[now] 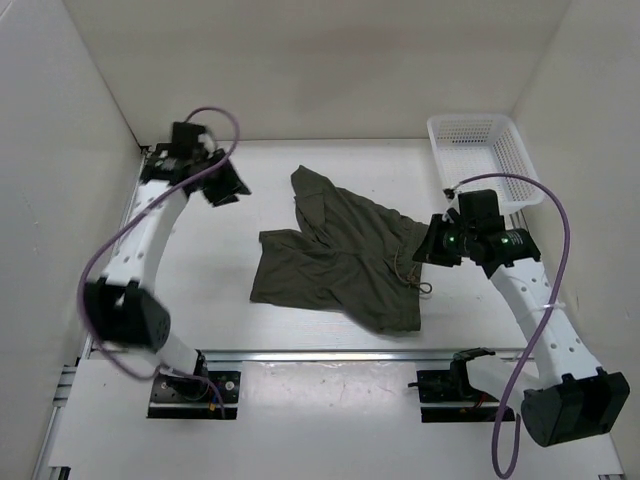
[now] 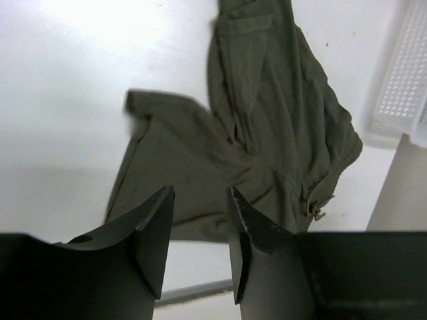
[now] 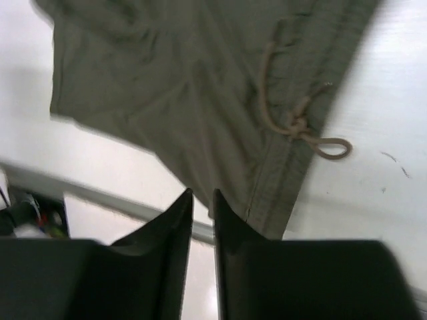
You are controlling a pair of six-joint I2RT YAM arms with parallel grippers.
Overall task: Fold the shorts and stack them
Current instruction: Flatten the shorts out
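Currently shorts (image 1: 340, 262) crumpled flat; left claw (image 2: 199, 230) parted, right claw (image 3: 202, 220) nearly closed, both empty.

Shorts (image 1: 335, 265): soft matt woven cloth, dark olive, creased and rumpled, with a gathered waistband. Drawstring (image 3: 293, 123): thin twisted tan cord, dull finish. Table (image 1: 250, 180): smooth white surface, faintly sheened, a few small dark marks near the cord. Basket (image 1: 485, 155): white perforated plastic mesh, slightly glossy. Left gripper (image 2: 200, 233) and right gripper (image 3: 202, 220): black fingers, hard, matt with a slight sheen. Rail (image 1: 330, 354) at the near table edge: bare metal, satin grey.
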